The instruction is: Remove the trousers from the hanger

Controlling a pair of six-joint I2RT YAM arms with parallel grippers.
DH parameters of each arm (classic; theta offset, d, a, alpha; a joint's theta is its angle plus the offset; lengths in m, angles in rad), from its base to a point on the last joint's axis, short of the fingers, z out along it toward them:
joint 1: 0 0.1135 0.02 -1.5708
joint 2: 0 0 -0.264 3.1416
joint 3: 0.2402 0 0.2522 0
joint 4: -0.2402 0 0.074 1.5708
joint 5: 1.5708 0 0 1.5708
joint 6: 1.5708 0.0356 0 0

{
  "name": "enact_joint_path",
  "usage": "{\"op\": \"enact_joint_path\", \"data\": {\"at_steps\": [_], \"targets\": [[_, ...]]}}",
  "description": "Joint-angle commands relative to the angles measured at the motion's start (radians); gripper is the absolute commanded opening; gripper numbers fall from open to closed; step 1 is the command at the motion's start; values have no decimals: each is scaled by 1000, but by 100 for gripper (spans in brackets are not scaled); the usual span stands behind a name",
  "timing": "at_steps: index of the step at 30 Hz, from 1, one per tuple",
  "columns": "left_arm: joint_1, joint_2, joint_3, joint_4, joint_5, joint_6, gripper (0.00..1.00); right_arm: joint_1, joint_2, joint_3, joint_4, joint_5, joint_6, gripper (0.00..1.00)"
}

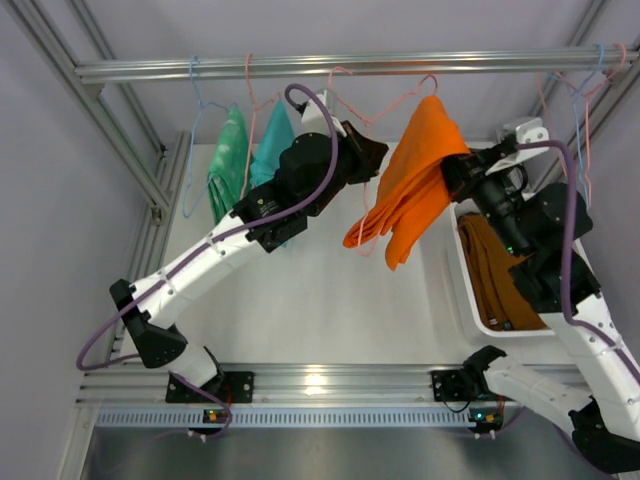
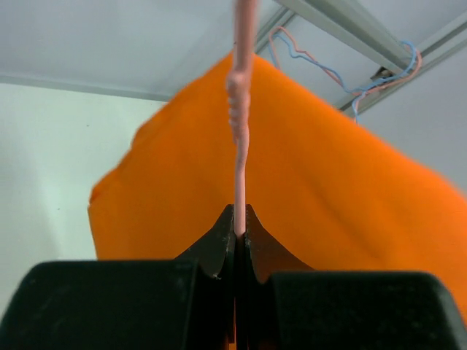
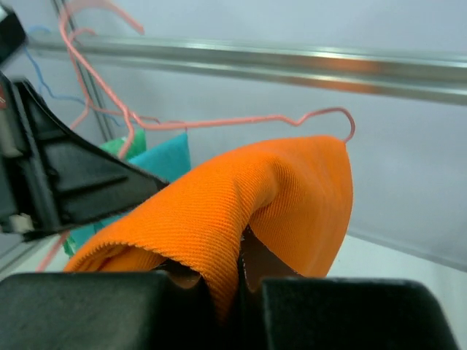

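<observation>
The orange trousers [image 1: 415,185] hang over a pink wire hanger [image 1: 385,108] that is off the rail. My left gripper [image 1: 362,150] is shut on the pink hanger wire [image 2: 239,157], with the orange cloth [image 2: 328,189] right behind it. My right gripper [image 1: 455,170] is shut on a fold of the orange trousers [image 3: 241,211] at their right side. The pink hanger [image 3: 219,122] shows above the cloth in the right wrist view. Teal trousers [image 1: 270,145] and green trousers [image 1: 228,160] hang at the left. Brown trousers [image 1: 495,275] lie in the white bin.
A white bin [image 1: 455,290] stands at the right of the table. The metal rail [image 1: 330,66] runs across the back with empty blue and pink hangers [image 1: 585,90] at its right end. Frame posts [image 1: 110,130] stand at the left.
</observation>
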Motion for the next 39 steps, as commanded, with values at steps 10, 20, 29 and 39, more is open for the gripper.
{"op": "enact_joint_path", "data": {"at_steps": [10, 20, 29, 39], "targets": [[24, -18, -159, 2, 29, -72, 0, -17, -74, 303, 106, -19, 4, 0], [24, -21, -216, -14, 49, -90, 0, -28, -132, 366, 106, 82, -135, 0], [24, -49, -251, -31, 55, -78, 0, -156, -264, 322, 10, 176, -305, 0], [24, -62, -236, -31, 54, -39, 0, -275, -462, 149, -185, 407, -481, 0]]}}
